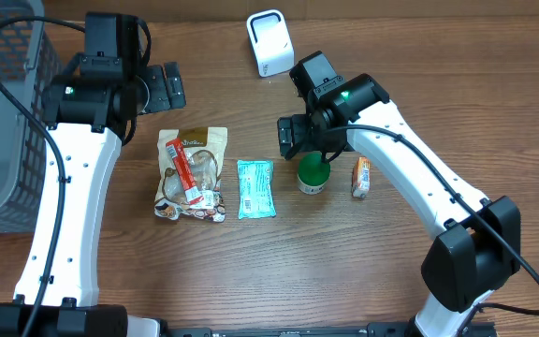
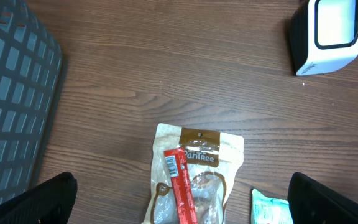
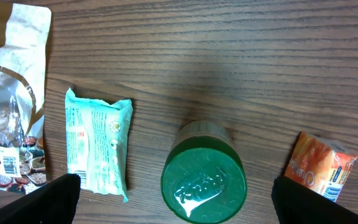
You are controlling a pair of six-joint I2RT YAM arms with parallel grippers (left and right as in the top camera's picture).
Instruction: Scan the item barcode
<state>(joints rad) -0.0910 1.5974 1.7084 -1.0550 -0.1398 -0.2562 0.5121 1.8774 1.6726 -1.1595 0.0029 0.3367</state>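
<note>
A white barcode scanner [image 1: 269, 42] stands at the back of the table, and the left wrist view shows it as well [image 2: 328, 31]. Four items lie in a row. They are a clear snack bag [image 1: 192, 173] with a red stick on it, a teal packet [image 1: 255, 188], a green-lidded jar [image 1: 313, 174] and an orange packet [image 1: 361, 177]. My left gripper [image 1: 169, 86] hangs open above the table behind the snack bag [image 2: 194, 174], holding nothing. My right gripper [image 1: 309, 150] is open right over the green-lidded jar [image 3: 204, 180], its fingers wide on either side and apart from it.
A grey mesh basket [image 1: 3, 112] fills the left edge of the table, close to the left arm. In the right wrist view the teal packet [image 3: 98, 146] lies left of the jar and the orange packet [image 3: 319, 168] lies right of it.
</note>
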